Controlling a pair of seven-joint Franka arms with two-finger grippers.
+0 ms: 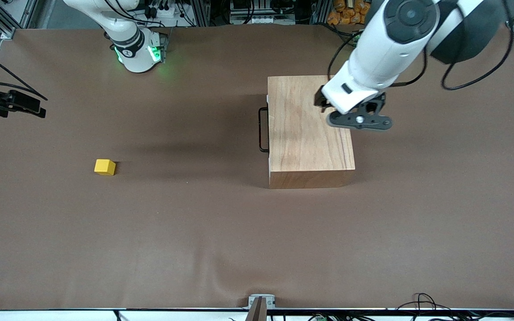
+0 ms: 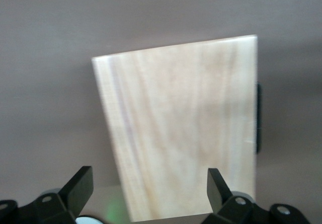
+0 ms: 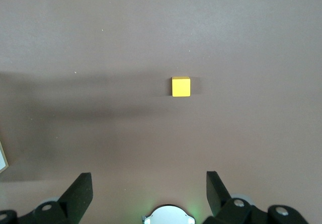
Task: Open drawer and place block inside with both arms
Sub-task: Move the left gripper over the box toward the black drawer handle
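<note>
The light-wood box [image 1: 308, 129] stands mid-table with its drawer shut; the black wire handle [image 1: 263, 129] faces the right arm's end of the table. My left gripper [image 1: 326, 107] is open and empty over the box top, on the side away from the handle. In the left wrist view its fingers [image 2: 80, 186] frame the box top [image 2: 181, 128], with the handle [image 2: 258, 118] at the edge. The yellow block [image 1: 105, 167] lies on the table toward the right arm's end. My right gripper [image 3: 148, 194] is open and empty, high over the table, with the block [image 3: 181, 86] below it.
Brown cloth [image 1: 194, 232] covers the whole table. The right arm's green-lit base [image 1: 138, 51] stands farther from the front camera than the block. My black cabled right gripper juts in at the right arm's end of the table.
</note>
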